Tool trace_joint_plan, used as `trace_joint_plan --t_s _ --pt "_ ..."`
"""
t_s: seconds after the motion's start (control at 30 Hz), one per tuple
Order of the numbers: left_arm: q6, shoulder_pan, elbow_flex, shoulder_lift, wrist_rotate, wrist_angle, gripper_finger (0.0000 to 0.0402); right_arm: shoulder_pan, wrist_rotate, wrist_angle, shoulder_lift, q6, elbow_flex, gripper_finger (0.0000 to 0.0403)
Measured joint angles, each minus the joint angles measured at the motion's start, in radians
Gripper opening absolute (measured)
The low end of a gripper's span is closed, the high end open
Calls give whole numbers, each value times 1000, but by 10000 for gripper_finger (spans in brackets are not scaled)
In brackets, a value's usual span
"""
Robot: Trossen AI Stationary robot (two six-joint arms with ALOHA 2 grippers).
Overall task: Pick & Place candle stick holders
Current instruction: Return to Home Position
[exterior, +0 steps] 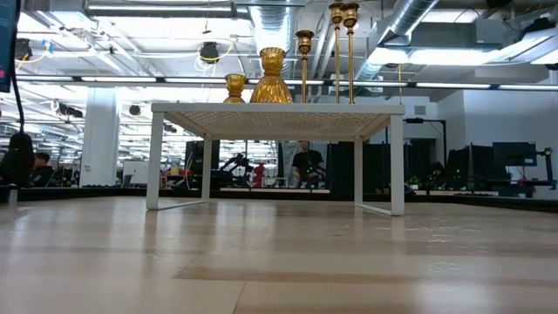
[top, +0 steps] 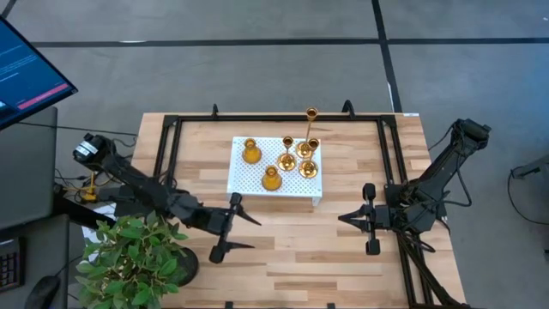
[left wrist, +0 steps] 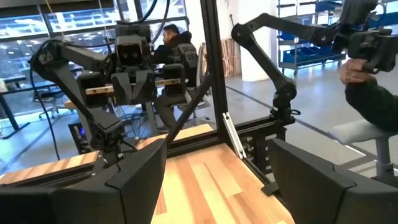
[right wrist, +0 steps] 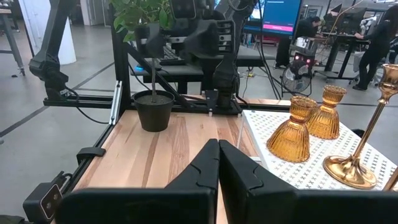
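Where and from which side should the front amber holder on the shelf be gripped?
The amber bulbous candle holder narrows at its waist, under the flared cup: probably grip there, from above or the white perforated shelf's open front; tall gold candlesticks crowd its right.

Bright, even light, ceiling lamps (exterior: pixel 440 57) glowing at two o'clock in low view, soft sheen on wooden tabletop (exterior: pixel 261 262), candle stick holders (exterior: pixel 272 83) gleaming.

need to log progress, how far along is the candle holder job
Done: five holders stand on the white shelf; none shows on the table. In hand: nothing, left gripper open, right gripper shut, both empty off the shelf. Remaining: seemingly nothing.
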Motion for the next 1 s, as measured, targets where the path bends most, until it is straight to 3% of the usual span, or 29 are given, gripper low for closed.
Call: trace_joint_plan --t_s 1.0 --pt "-2 2 0 -2 -1 10 282 0 0 0 0 0 0 0"
